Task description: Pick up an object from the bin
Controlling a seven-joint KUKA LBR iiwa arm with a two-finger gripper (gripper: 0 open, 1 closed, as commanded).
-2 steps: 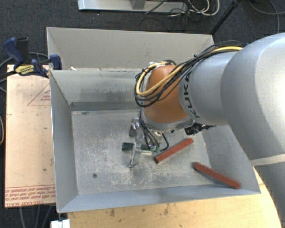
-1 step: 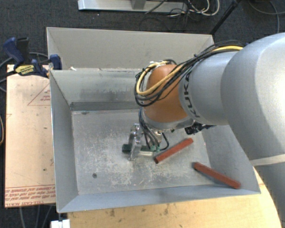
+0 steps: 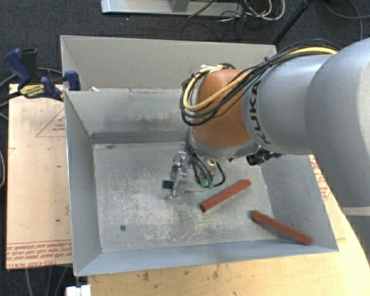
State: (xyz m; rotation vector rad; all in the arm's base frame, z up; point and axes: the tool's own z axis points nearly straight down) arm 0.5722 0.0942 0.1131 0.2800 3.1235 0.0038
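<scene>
My fingers [image 3: 175, 190] are down at the floor of the bin [image 3: 80, 165], about at its middle and a little toward the far wall. From this angle I cannot tell whether they are apart or together. The floor under them is bare grey metal, scuffed and speckled. A small dark bit sits just at their left side; I cannot tell if it belongs to the tool or lies loose.

The nearest thing is a red-brown stick [image 3: 226, 195], lying flat just to the right of the fingers and apart from them. It is slanted so that its right end points toward the far wall. A second stick [image 3: 281, 227] of the same colour lies well apart from them, by the near right corner, and slants the other way.

Above the fingers the wrist carries an orange cover [image 3: 219, 113] with yellow and black cables [image 3: 194, 94] looped round it. The grey arm [image 3: 314, 97] comes in over the right wall.
</scene>
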